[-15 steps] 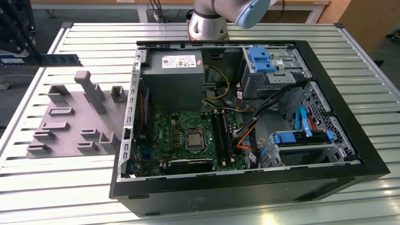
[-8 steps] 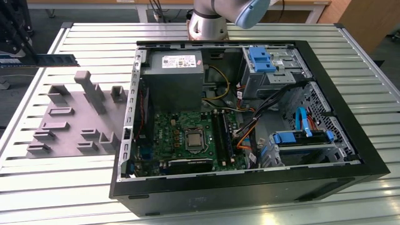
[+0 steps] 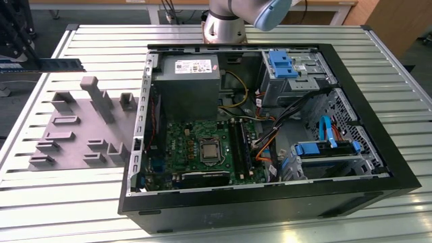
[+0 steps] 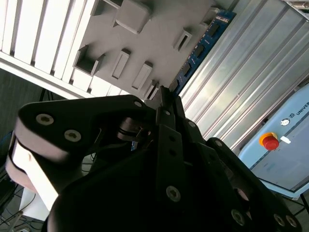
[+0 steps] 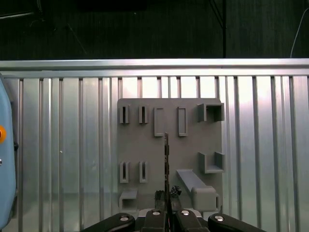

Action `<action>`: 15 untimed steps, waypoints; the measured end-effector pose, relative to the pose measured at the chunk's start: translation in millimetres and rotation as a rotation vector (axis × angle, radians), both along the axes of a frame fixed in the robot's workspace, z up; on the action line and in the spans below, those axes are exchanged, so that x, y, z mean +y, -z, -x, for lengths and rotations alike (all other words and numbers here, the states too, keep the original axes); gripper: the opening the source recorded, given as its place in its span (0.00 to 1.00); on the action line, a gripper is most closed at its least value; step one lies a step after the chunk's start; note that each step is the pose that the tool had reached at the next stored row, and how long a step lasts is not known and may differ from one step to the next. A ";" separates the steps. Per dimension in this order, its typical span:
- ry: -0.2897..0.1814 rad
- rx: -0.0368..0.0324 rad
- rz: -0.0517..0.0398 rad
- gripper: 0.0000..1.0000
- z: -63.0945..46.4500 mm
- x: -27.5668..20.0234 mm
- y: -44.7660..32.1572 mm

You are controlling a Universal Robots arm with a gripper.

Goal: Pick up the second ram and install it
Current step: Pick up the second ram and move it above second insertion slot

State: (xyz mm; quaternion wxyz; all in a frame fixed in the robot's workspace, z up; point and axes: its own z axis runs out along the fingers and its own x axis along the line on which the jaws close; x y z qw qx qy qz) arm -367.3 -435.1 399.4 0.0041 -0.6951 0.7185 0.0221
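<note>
Jaws pinch the second ram [image 3: 60, 65], seemingly level, pointing straight outward.

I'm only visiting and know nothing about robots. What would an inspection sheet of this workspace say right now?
Surface: slatted metal table, bearing a grey holder plate and an open computer case.
Job's things: the second ram is in the air at the exterior view's left, apart from the case. The motherboard lies exposed inside the case.
Clutter: nothing seen.
Grippers: gripper shut on the second ram, above the holder plate in both wrist views.
Cables: orange, yellow and black wires run inside the case.
Surroundings: arm base behind the case; a panel with a red button.
</note>
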 end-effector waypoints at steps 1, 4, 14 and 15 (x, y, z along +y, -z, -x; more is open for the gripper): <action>0.000 0.0001 0.0001 0.14 -1.1 0.0 0.0; 0.000 0.0000 0.0001 0.14 -4.0 0.0 0.0; 0.000 0.0002 0.0001 0.14 -7.2 0.0 -0.1; 0.000 0.0001 0.0001 0.14 -7.8 0.0 0.0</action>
